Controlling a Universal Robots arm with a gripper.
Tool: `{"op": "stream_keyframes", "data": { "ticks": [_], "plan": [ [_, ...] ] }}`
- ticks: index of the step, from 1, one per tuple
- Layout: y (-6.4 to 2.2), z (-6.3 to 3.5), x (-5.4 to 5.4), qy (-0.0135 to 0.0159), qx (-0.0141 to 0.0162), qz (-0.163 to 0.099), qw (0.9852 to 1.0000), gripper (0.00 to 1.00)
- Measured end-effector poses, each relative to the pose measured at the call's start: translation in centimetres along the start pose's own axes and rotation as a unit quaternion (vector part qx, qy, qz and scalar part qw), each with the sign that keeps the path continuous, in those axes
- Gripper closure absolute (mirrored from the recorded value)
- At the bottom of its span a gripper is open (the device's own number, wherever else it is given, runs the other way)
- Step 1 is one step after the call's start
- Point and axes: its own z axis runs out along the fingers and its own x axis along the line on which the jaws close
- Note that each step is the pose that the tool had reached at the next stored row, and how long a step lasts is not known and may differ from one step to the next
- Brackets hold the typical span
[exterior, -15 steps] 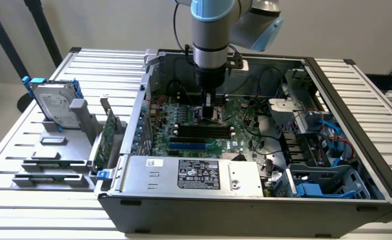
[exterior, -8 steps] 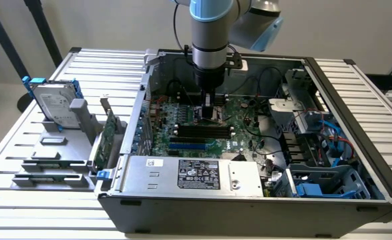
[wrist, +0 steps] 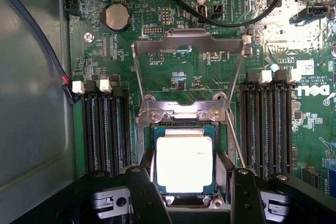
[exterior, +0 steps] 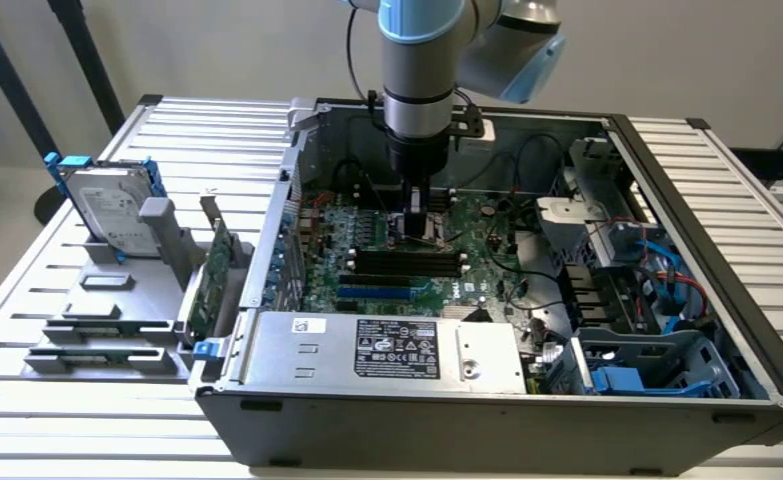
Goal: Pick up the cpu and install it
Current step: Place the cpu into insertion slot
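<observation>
The cpu (wrist: pixel 184 163), a small square chip with a pale metal top, lies level between my gripper's (wrist: pixel 188 184) two black fingers (wrist: pixel 143 195), which press on its opposite edges. It sits inside the frame of the motherboard socket (wrist: pixel 181 115), whose metal load plate (wrist: pixel 189 43) stands flipped open. I cannot tell whether the chip rests fully in the socket or hovers just above it. In the exterior view, my gripper (exterior: pixel 415 232) reaches straight down into the open computer case (exterior: pixel 498 400), low over the green motherboard (exterior: pixel 364 275).
Black memory slots (wrist: pixel 107 129) flank the socket on both sides, and black cables (wrist: pixel 241 19) cross the board beyond it. A silver power supply box (exterior: pixel 384 350) fills the case's near side. A hard drive with blue rails (exterior: pixel 104 205) stands in a grey holder at the exterior view's left.
</observation>
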Motion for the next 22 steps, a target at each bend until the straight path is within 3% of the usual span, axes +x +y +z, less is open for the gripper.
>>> {"op": "stream_keyframes", "data": {
  "ticks": [22],
  "plan": [
    [-0.13,0.25,-0.02,-0.0035,-0.0015,-0.003,1.0000,0.45]
  ]
}}
